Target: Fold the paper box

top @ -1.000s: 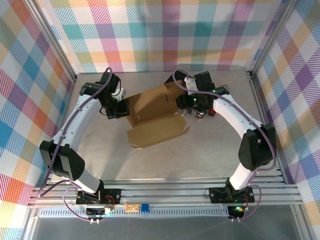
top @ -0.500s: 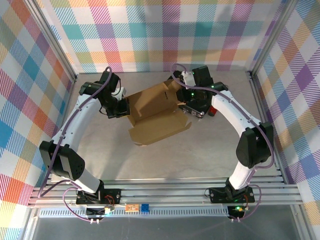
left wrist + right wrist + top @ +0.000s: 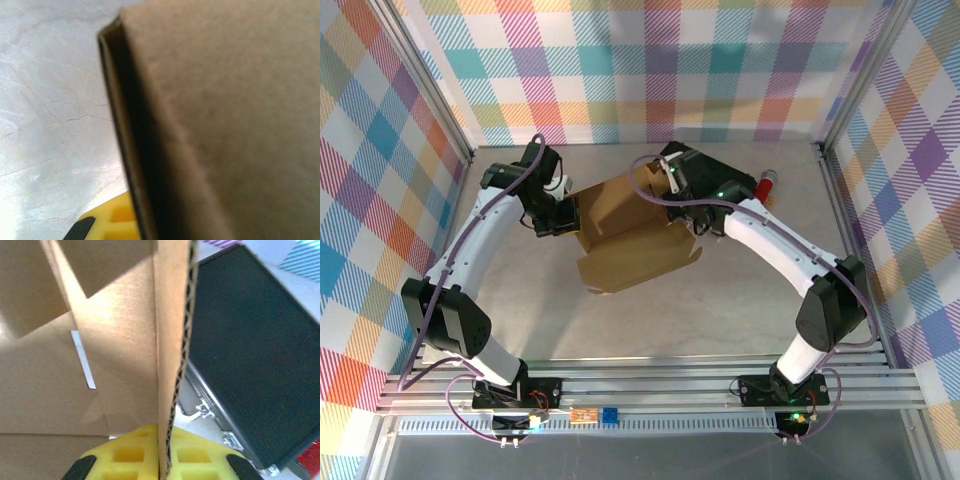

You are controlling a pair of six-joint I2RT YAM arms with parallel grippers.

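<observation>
The paper box (image 3: 625,228) is brown cardboard, partly folded, in the middle of the table with a flap lying toward the front. My left gripper (image 3: 567,213) is shut on its left edge; in the left wrist view the cardboard wall (image 3: 225,125) runs close past one yellow finger (image 3: 107,222). My right gripper (image 3: 670,190) is shut on the box's upright right flap. In the right wrist view that flap's corrugated edge (image 3: 172,365) stands pinched between the two yellow fingers (image 3: 125,455). A narrow slit (image 3: 82,360) shows in the panel to the left.
A black hard case (image 3: 725,172) with metal latches (image 3: 202,410) lies just behind and right of the box, close to the right gripper. A small red object (image 3: 767,184) sits beside it. Metal frame posts and checkered walls ring the table (image 3: 720,300).
My right gripper has shut on the box's right flap. The box shifted slightly. The left arm has stayed put.
</observation>
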